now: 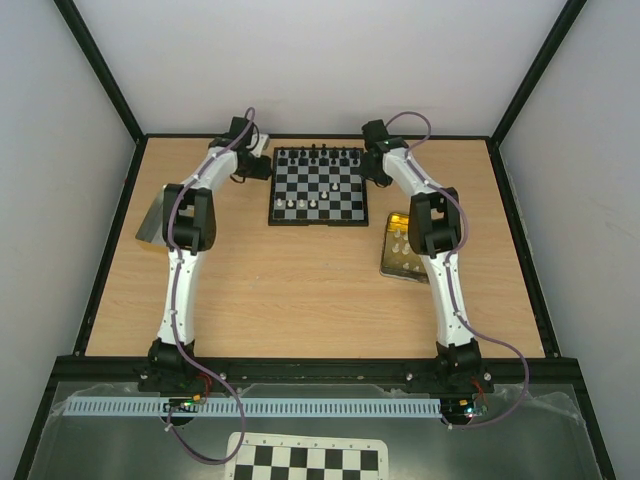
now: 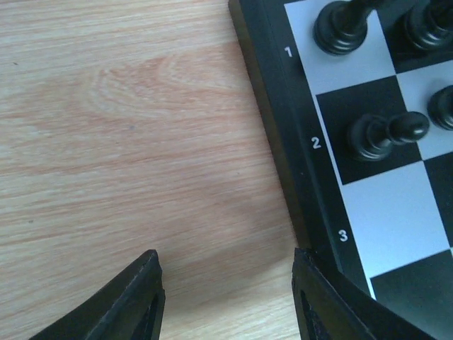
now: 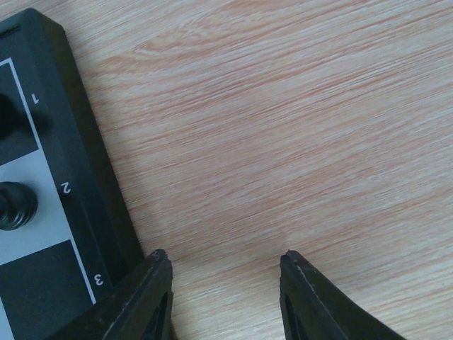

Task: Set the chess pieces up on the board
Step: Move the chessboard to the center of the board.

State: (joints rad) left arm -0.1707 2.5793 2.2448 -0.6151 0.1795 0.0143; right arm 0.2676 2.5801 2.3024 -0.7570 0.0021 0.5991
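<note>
The board (image 1: 318,221) lies upper centre on the table (image 1: 250,290), with a few white pieces (image 1: 303,204) already on it. The left fingers (image 2: 134,304) and right fingers (image 3: 141,297) flank it, about half open and holding nothing. Setup looks part done. Next, the right arm probably needs to fetch another piece from the gold tray (image 1: 384,268), right of centre.

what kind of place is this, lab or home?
Likely a lab robot cell: white panels wall in the table, two arms bolted to its near edge, a checker sheet below them.

Robotics lab test cell, white panel walls (image 1: 60,150), black frame posts (image 1: 101,70), wooden tabletop (image 1: 300,290), checker sheet (image 1: 305,460)
</note>
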